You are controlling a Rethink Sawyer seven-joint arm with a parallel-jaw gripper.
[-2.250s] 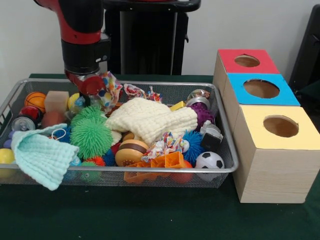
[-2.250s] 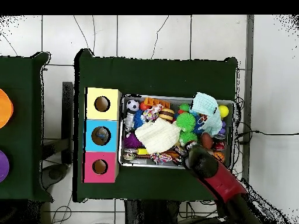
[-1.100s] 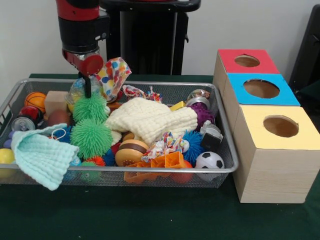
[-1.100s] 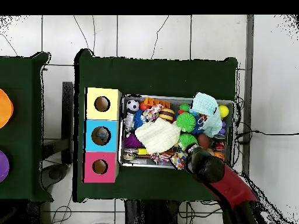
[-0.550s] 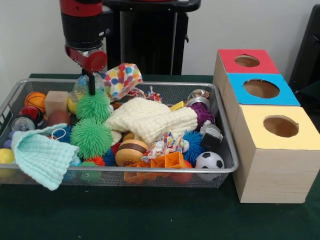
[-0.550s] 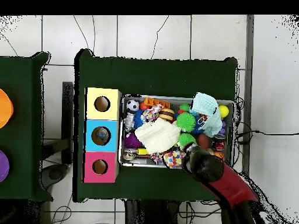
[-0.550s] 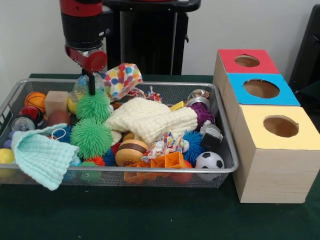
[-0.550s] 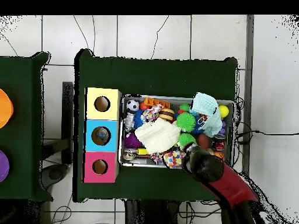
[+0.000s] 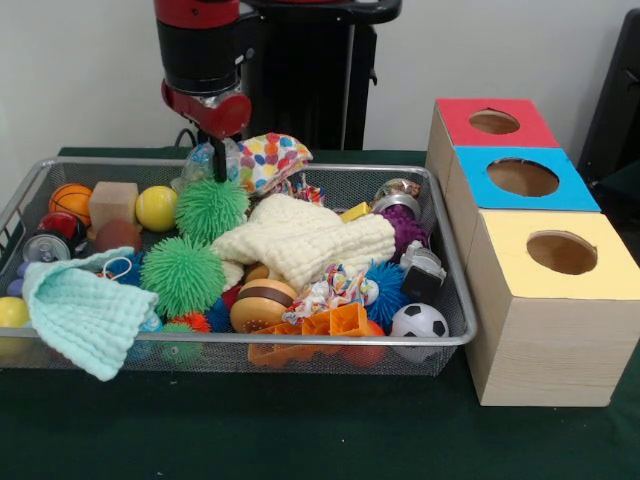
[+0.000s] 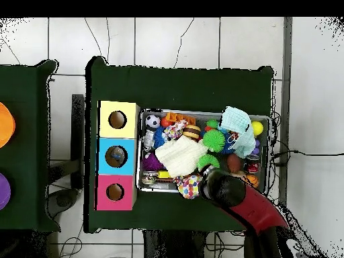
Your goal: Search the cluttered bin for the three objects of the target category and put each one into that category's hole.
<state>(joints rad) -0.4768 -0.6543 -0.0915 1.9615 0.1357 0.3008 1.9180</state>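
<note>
My gripper hangs over the back left part of the wire bin, shut on a white cloth with coloured dots. The cloth is lifted off the clutter and trails toward the boxes, above the bin's back rim. From overhead, the dotted cloth sits at the bin's lower edge beside the arm's end. Three boxes with holes stand beside the bin: red, blue and yellow. A cream cloth lies in the bin's middle and a mint cloth drapes over its front left rim.
The bin holds two green spiky balls, a yellow ball, a wooden block, a small basketball, a soccer ball and several other toys. Overhead, the boxes line up left of the bin, with the red one nearest the arm.
The gripper has risen out of the bin's back left corner and moved right, toward the boxes, carrying the dotted cloth. A yellow ball now shows where it was.
</note>
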